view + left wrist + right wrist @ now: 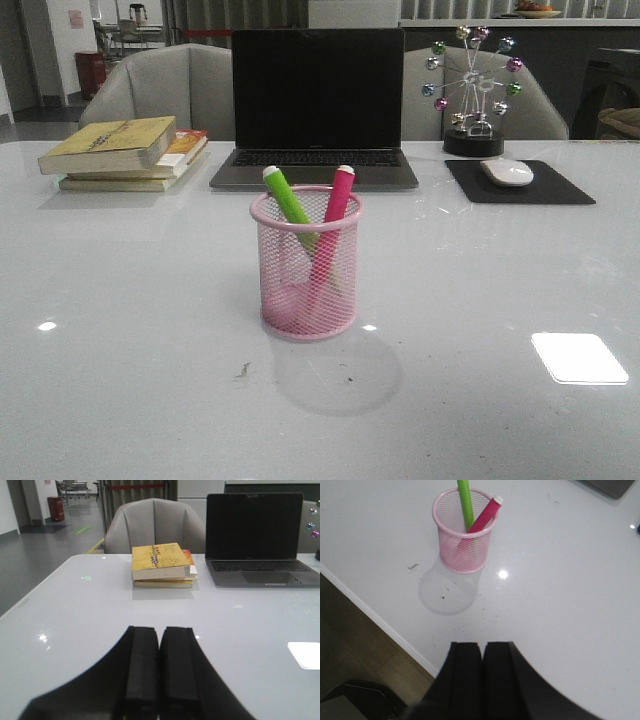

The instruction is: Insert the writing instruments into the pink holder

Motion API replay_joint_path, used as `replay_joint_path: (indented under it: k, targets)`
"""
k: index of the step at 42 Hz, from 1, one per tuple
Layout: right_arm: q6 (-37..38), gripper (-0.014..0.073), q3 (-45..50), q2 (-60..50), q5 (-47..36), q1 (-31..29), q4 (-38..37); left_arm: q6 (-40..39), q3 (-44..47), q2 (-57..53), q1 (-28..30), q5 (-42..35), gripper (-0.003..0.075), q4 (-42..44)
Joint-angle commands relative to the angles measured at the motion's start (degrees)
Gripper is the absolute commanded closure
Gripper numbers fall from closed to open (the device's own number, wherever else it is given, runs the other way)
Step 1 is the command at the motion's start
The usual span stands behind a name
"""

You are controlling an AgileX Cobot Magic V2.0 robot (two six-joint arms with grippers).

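The pink holder (pixel 306 268) stands upright in the middle of the white table, also seen in the right wrist view as the pink holder (pixel 464 542). Inside it lean the lime green marker (pixel 288 196) and the magenta marker (pixel 336 205), crossing, whitish ends up above the rim. The right wrist view shows the green marker (pixel 465 502) and the magenta marker (pixel 485 514) too. My right gripper (pixel 482 645) is shut and empty, well back from the cup near the table's front edge. My left gripper (pixel 159 630) is shut and empty over bare table. Neither arm shows in the front view.
A stack of books (pixel 125 152) lies at the back left, a laptop (pixel 317 105) with a dark screen behind the cup, a mouse (pixel 507 172) on a black pad and a ball ornament (pixel 474 90) at the back right. The table's front edge (pixel 380 622) drops to wooden floor.
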Motion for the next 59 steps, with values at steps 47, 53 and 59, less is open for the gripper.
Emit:
replay_joint_path:
  k: [47, 53, 59]
  targets:
    - [-0.39, 0.0536, -1.47, -0.25, -3.84, 0.02, -0.55, -7.22, 1.76, -1.75, -0.64, -14.15, 0.0622, 3.33]
    - [-0.39, 0.0536, -1.47, -0.25, -3.84, 0.02, -0.55, -7.22, 1.76, -1.75, -0.64, -14.06, 0.0622, 3.33]
    - [-0.39, 0.0536, -1.47, -0.25, -3.84, 0.02, -0.55, -7.22, 1.76, -1.75, -0.64, -14.06, 0.0622, 3.33]
